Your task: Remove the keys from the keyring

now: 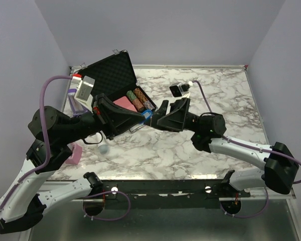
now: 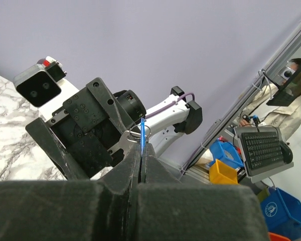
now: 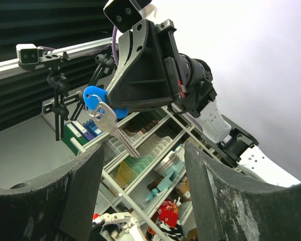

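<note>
My left gripper (image 1: 140, 117) is shut on the blue tag (image 1: 147, 114) of the keyring and holds it in the air in front of the black case. In the left wrist view the tag (image 2: 142, 131) shows edge-on between the closed pads (image 2: 133, 163), with the thin ring (image 2: 138, 133) and a silvery key (image 2: 120, 144) just beyond. My right gripper (image 1: 163, 113) is open and faces it closely. In the right wrist view (image 3: 143, 150) the key (image 3: 114, 129) hangs from the ring (image 3: 97, 109) below the tag (image 3: 93, 95), just beyond the spread fingers (image 3: 85, 175).
An open black case (image 1: 113, 70) with stacked poker chips (image 1: 140, 98) and a pink card stands at the back left. A purple and white object is left of it. A pink object (image 1: 75, 153) and a small pale bottle (image 1: 104, 148) lie near the left front.
</note>
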Motion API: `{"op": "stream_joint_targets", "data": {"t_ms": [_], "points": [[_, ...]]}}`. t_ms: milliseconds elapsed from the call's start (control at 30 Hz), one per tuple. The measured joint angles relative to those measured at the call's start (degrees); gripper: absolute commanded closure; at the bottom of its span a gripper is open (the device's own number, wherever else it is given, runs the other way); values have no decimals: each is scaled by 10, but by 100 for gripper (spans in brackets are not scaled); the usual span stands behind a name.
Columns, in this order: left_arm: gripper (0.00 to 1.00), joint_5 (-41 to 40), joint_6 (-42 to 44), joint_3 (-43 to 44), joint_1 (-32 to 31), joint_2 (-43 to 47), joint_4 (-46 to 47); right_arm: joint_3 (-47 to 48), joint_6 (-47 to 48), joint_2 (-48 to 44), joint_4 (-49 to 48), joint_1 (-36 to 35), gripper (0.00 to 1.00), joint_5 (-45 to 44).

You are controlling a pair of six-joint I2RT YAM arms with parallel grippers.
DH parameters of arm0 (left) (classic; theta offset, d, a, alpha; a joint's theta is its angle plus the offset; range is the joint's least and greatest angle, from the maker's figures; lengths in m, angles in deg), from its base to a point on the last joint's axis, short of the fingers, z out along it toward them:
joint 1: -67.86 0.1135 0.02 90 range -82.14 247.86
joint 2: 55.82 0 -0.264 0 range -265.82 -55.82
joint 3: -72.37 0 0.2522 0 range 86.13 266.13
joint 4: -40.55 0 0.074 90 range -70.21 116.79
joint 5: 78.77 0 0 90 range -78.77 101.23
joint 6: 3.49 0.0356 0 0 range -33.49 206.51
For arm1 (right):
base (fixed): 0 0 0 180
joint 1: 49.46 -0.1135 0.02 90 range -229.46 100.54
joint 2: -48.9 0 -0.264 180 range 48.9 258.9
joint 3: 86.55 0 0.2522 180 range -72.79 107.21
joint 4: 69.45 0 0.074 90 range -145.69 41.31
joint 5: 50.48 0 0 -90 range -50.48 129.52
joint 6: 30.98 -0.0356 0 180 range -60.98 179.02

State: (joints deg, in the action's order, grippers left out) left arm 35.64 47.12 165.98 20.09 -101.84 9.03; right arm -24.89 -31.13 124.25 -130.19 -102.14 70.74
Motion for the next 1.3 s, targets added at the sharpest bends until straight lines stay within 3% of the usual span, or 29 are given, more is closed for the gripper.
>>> {"op": "stream_joint_targets", "data": {"t_ms": [400,1300], "points": [[100,0,-13,-26,0,-18,51,18,-59,20,-9,-2,27,-23],[100,-38,-13,-91,0,16,74,22,-78,17,-9,-2,28,-51]]}}
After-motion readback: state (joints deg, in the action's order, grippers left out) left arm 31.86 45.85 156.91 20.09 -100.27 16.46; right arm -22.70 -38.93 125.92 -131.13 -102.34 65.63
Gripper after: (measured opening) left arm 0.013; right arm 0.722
